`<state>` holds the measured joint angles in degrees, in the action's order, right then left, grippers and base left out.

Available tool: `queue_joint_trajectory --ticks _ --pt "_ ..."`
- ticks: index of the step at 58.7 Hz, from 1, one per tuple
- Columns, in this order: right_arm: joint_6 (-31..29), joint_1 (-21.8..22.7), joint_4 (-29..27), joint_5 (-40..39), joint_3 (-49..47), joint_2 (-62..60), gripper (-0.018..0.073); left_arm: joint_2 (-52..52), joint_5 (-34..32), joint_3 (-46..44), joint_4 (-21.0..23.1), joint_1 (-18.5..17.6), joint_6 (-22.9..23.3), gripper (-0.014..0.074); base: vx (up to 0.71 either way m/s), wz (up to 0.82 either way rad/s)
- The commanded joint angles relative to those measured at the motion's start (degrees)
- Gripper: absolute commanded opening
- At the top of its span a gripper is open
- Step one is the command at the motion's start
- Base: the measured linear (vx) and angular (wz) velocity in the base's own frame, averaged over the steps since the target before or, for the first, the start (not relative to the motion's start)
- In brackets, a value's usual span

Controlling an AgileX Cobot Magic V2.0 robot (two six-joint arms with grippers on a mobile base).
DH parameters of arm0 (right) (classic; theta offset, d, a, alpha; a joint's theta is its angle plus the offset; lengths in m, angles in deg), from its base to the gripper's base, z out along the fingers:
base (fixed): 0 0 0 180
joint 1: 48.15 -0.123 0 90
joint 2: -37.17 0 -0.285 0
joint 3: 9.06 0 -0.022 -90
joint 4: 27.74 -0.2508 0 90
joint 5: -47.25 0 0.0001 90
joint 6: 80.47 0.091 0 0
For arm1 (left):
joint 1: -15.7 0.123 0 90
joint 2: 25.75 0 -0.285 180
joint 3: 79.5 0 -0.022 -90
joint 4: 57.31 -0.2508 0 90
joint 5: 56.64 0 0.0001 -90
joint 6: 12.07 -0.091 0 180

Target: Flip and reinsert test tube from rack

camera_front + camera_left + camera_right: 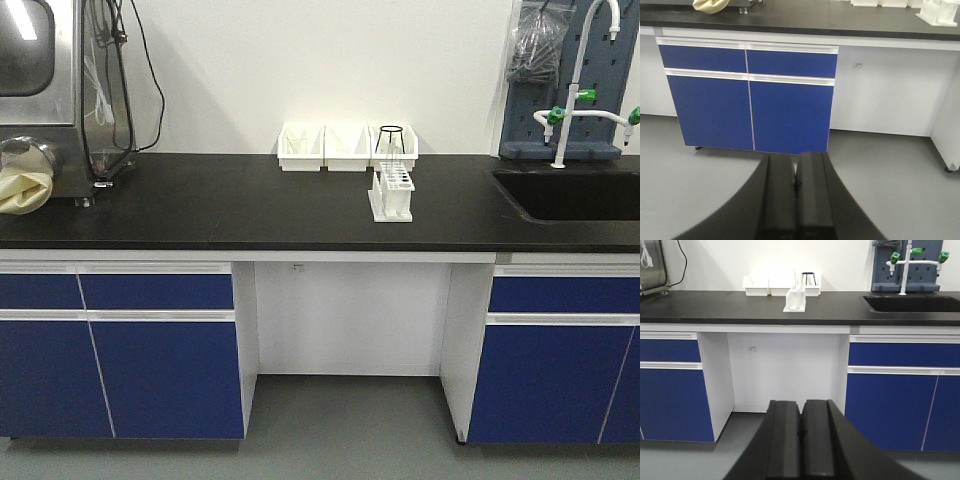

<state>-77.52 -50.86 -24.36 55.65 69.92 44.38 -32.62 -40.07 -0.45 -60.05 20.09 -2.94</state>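
The white rack (pixel 391 194) stands on the black counter (pixel 220 205), just in front of the bins. Slim clear test tubes (pixel 794 279) rise upright out of the rack (pixel 795 300); which one is the task's tube I cannot tell. In the left wrist view the rack (pixel 939 12) sits at the far top right. My left gripper (pixel 795 161) is shut and empty, a little above counter height before the blue cabinets. My right gripper (pixel 801 407) is also shut and empty, a little above counter height in front of the kneehole. Both are short of the counter. Neither shows in the front view.
Three white bins (pixel 346 147) line the back wall, with a black wire tripod stand by the right one. A sink (pixel 575 195) and white faucet (pixel 570 100) lie at the right. A steel cabinet with a beige glove (pixel 24 186) is at the left.
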Motion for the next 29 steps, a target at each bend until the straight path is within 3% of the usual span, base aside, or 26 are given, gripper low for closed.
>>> queue_joint_trajectory --ticks 1,29 --pt "0.0 0.4 0.3 -4.7 0.0 -0.6 -0.0012 0.7 -5.0 0.0 0.3 -0.4 0.0 -0.0006 0.0 0.0" --pt "0.0 0.4 0.3 -4.7 0.0 -0.6 -0.0012 0.7 -5.0 0.0 0.3 -0.4 0.0 -0.0006 0.0 0.0"
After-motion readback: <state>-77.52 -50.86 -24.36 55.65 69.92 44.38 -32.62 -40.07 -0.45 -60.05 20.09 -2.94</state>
